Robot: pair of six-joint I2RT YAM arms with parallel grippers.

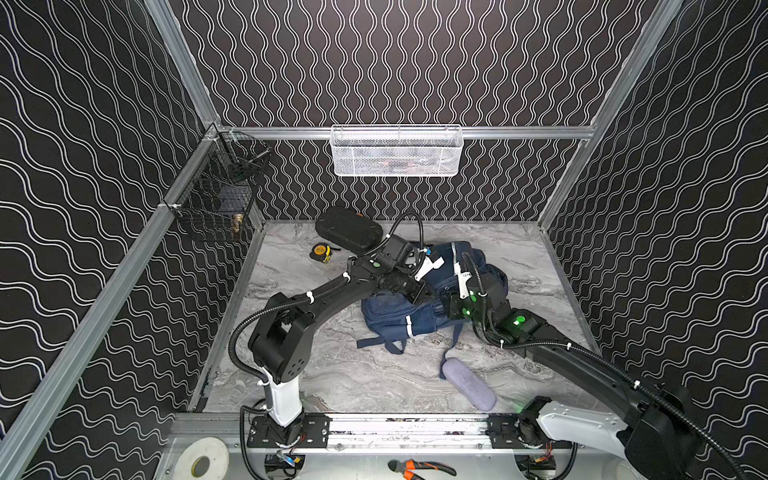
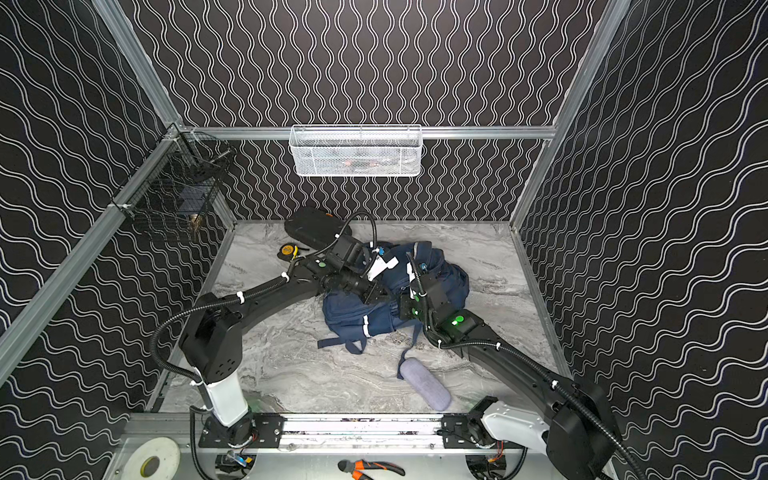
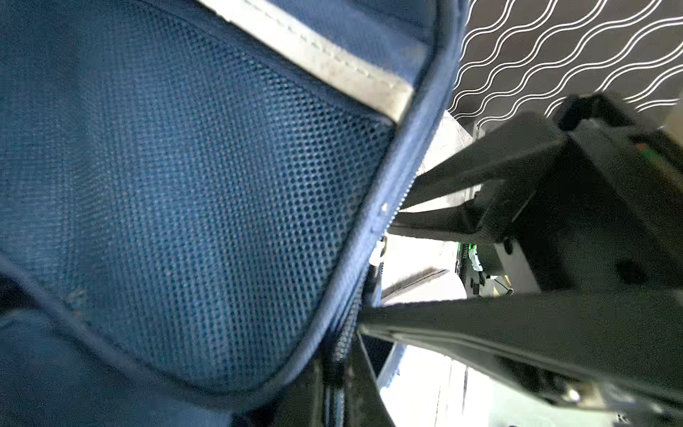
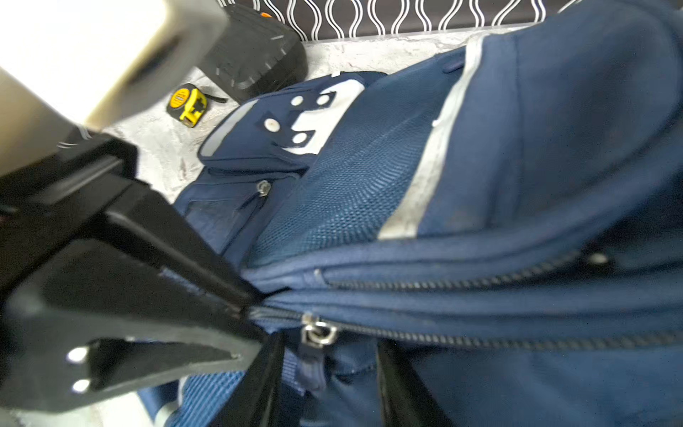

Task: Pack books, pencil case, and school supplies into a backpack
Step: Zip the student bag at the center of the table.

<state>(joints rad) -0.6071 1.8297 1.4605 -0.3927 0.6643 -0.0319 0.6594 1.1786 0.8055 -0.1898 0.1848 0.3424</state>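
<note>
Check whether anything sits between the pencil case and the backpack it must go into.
Only a loose strap lies on the table between the pencil case and the backpack. The zips seen in the right wrist view look closed, so no opening shows there.

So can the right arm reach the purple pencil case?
Probably yes. The pencil case lies bare on the table, near that arm's base, with nothing on it. The right gripper is at the backpack now, though.

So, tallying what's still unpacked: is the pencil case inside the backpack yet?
No, the pencil case lies on the table, outside the backpack.
</note>
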